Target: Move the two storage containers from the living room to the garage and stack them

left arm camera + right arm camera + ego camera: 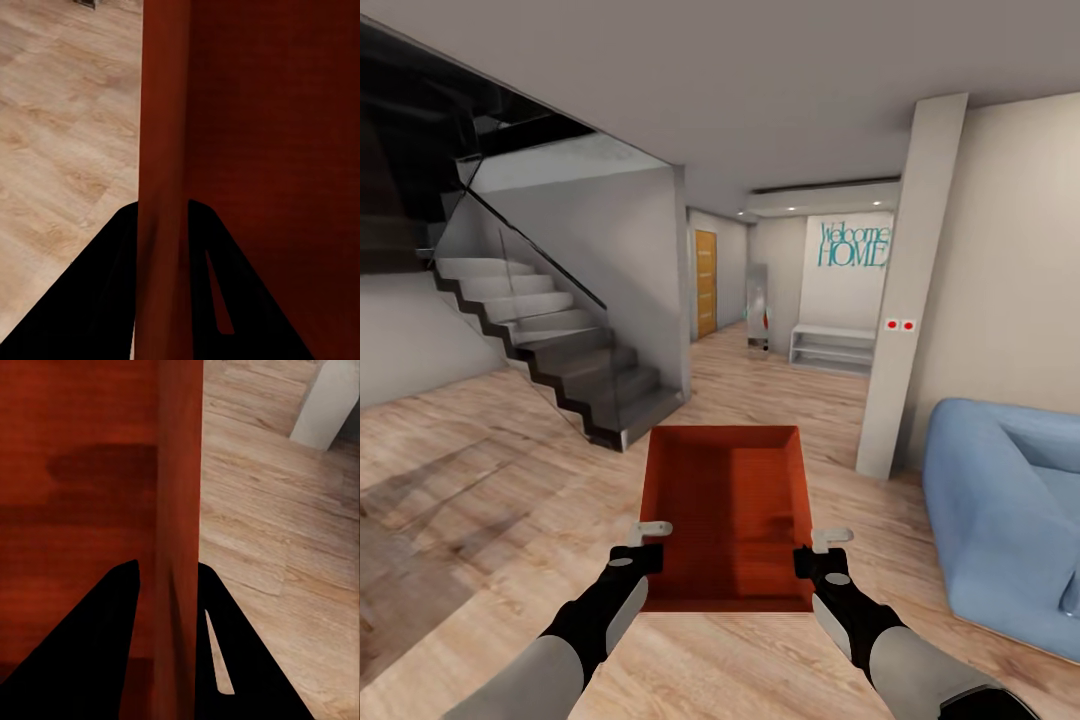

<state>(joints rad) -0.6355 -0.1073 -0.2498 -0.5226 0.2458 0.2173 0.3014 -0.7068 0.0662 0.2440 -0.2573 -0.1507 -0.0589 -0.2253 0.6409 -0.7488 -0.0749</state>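
I hold an orange-red storage container [725,510] in front of me above the light wood planks of the living room [490,470]. My left gripper [645,548] is shut on its left wall [161,112], one finger on each side. My right gripper [815,552] is shut the same way on its right wall [180,450]. Only shadows lie inside the container. The garage and its floor are out of view.
A blue sofa [1000,500] stands close on the right, nearer than a pale pillar [905,300]. A staircase with a glass rail [560,340] rises on the left. Between them a hallway runs ahead to a wood door [705,283] and a white bench [832,348].
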